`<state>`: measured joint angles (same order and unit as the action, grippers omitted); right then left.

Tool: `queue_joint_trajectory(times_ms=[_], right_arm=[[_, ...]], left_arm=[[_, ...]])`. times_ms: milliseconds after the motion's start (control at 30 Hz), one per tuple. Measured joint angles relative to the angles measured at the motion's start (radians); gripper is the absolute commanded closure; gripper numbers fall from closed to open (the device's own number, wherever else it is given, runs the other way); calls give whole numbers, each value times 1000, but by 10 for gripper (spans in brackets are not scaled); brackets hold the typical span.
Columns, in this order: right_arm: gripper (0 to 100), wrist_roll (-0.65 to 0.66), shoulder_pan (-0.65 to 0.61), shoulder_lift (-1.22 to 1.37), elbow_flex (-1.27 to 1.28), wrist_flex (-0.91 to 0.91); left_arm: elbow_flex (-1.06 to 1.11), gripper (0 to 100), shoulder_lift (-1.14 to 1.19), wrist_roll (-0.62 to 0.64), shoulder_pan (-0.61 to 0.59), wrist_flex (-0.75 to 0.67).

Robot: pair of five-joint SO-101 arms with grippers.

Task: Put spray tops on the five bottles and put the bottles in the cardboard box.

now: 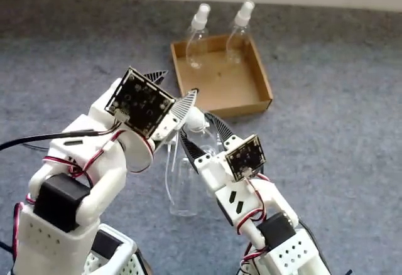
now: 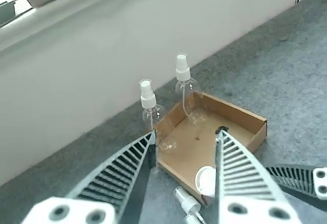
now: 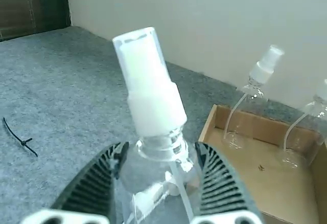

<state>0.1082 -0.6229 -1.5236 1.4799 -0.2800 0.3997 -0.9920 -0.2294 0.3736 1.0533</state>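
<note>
Right pincer (image 3: 162, 155) clamped on bottle (image 1: 185, 190) shoulder, 7 o'clock of box (image 1: 264, 77). Left pincer (image 2: 185, 133) apart over top (image 3: 150, 91). Bottle probably light, slick, thin-walled: hold neck.

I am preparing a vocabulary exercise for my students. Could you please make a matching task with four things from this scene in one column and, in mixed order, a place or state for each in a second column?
Things
1. two far capped bottles
2. third capped bottle
3. left gripper
4. black cable tie

Places or states
a. lies on the grey carpet
b. stand in the cardboard box
c. open
d. held by the right gripper

Pairs: 1-b, 2-d, 3-c, 4-a.
</note>
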Motion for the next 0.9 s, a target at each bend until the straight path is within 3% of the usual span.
queue_joint_trajectory(times_ms=[100, 267, 433, 667, 800, 900], right_arm=[[995, 0, 18, 0, 0, 34], [995, 0, 130, 0, 0, 262], [995, 0, 158, 71, -71, 364], [995, 0, 166, 486, -374, 414], [995, -12, 166, 772, -511, 562], [995, -104, 166, 954, -542, 660]], left_arm=[[0, 822, 0, 0, -89, 18], [6, 821, 0, 80, -336, 20], [189, 819, 2, 140, -502, -5], [643, 822, 3, 255, -606, -310], [789, 822, 3, 262, -626, -499], [838, 822, 3, 262, -621, -565]])
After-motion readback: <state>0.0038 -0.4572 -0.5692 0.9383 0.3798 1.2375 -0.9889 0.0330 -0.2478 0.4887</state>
